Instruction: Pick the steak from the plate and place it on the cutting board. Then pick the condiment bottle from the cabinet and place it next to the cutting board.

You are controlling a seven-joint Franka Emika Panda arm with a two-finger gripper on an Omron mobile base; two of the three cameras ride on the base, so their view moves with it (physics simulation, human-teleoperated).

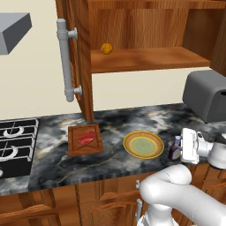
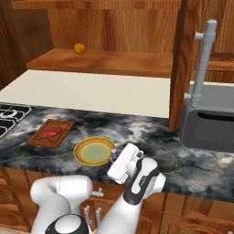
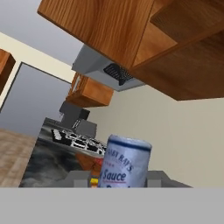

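Observation:
The steak (image 1: 87, 138) (image 2: 51, 132) lies flat on the cutting board (image 1: 75, 148) (image 2: 62, 129), left of the plate (image 1: 128, 146) (image 2: 80, 154), which holds nothing. My gripper (image 1: 178, 148) (image 2: 114, 158) (image 3: 121, 179) is open around the condiment bottle (image 1: 175, 152) (image 2: 113, 154) (image 3: 124, 162), low over the counter just right of the plate. In the hand view the bottle's pale cap and "Sauce" label rise between the dark fingers (image 3: 77, 177). Whether the bottle touches the counter cannot be told. The cabinet (image 1: 145, 58) (image 2: 114, 61) stands open above.
A small orange fruit (image 1: 106, 48) (image 2: 80, 48) sits on the cabinet shelf. The door's grey bar handle (image 1: 65, 59) (image 2: 203, 64) hangs over the counter. A grey toaster (image 1: 207, 95) (image 2: 208, 121) stands at the right, and stove burners (image 1: 15, 141) (image 2: 9, 116) at the left.

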